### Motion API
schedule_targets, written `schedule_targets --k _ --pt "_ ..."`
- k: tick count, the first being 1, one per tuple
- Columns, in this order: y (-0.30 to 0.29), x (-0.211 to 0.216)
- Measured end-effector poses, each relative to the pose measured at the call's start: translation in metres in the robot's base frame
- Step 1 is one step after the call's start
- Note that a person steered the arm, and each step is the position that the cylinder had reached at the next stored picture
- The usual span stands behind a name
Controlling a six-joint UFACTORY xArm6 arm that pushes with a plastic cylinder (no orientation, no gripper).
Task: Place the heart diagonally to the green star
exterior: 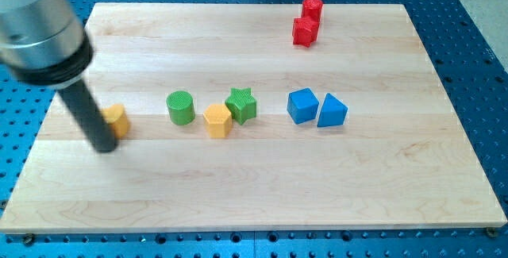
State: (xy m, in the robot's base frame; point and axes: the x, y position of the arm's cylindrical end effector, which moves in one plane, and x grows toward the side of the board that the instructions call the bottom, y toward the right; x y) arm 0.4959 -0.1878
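- Our tip (104, 147) touches the yellow heart (117, 120) at its left; no jaws exist here.
- We should push steadily toward the board's far edge and slightly rightward, stopping diagonal to the green star (241, 104).

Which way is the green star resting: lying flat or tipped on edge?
Flat: the green star shows its star face upward, touching the yellow block.

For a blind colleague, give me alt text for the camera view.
My tip touches the left side of a yellow heart at the wooden board's left. To the right sit a green cylinder, yellow block and green star.
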Motion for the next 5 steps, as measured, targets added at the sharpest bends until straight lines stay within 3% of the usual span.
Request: schedule_targets --k 2,4,5 --pt "0.02 -0.102" --pt "-0.054 -0.122" --pt "-0.002 -0.127"
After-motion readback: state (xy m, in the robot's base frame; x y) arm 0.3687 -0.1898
